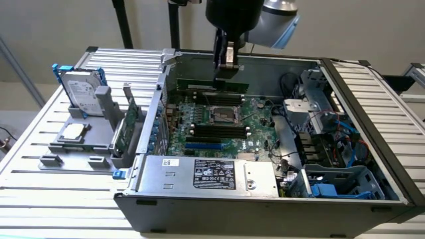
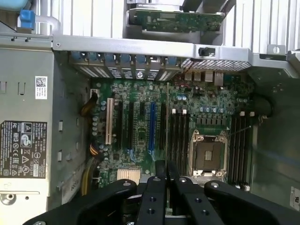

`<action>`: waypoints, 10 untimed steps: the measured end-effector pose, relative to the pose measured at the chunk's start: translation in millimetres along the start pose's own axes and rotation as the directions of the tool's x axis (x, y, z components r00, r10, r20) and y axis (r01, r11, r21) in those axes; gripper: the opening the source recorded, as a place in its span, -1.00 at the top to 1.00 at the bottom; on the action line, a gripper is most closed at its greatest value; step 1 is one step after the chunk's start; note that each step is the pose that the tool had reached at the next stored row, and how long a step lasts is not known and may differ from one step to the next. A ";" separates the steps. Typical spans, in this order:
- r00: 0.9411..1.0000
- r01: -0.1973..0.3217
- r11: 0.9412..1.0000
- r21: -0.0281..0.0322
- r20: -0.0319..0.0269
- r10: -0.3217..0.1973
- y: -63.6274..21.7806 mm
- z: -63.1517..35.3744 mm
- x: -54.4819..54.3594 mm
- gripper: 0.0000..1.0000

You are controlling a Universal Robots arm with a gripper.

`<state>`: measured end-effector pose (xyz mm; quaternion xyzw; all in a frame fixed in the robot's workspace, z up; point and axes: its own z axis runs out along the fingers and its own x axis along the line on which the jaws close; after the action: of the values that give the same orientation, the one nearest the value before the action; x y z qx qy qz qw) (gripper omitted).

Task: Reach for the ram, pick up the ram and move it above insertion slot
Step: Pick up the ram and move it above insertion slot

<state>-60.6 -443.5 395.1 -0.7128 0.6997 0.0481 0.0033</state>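
Observation:
The ram (image 1: 212, 85), a long thin green stick, hangs level inside the open computer case (image 1: 371, 129), well above the motherboard (image 1: 256, 114). My gripper (image 1: 224, 74) comes straight down from above and is shut on the ram's middle. In the wrist view the ram (image 2: 167, 122) appears edge-on as a thin line running out from between my black fingers (image 2: 157, 187), with the gripper (image 2: 166, 172) closed around it. That line lies alongside the black memory slots (image 2: 179, 136) beside the CPU socket (image 2: 208, 154). In the exterior view these slots (image 1: 216, 130) sit in front of the socket (image 1: 222, 113).
A grey power supply (image 1: 206, 174) fills the case's near side. On a grey stand at the exterior view's left are the silver hard drive with blue rails (image 1: 83, 92) and a green expansion card (image 1: 129, 124). Cables and drive bays (image 1: 332, 144) crowd the exterior view's right.

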 end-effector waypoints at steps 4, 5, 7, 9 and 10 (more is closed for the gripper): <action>1.000 0.000 1.000 0.000 -0.001 0.000 -5.3 2.3 -12.1 0.74; 1.000 0.000 1.000 0.000 -0.001 0.000 -6.4 2.8 -14.1 0.74; 1.000 -0.001 1.000 0.000 -0.001 0.001 -8.6 3.7 -17.5 0.74; 1.000 -0.002 1.000 0.000 -0.001 0.002 -10.7 4.7 -20.6 0.74; 1.000 -0.003 1.000 0.001 -0.001 0.003 -11.2 5.2 -22.4 0.74</action>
<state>-50.1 -420.6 390.9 -0.7118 0.7008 0.0474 0.0030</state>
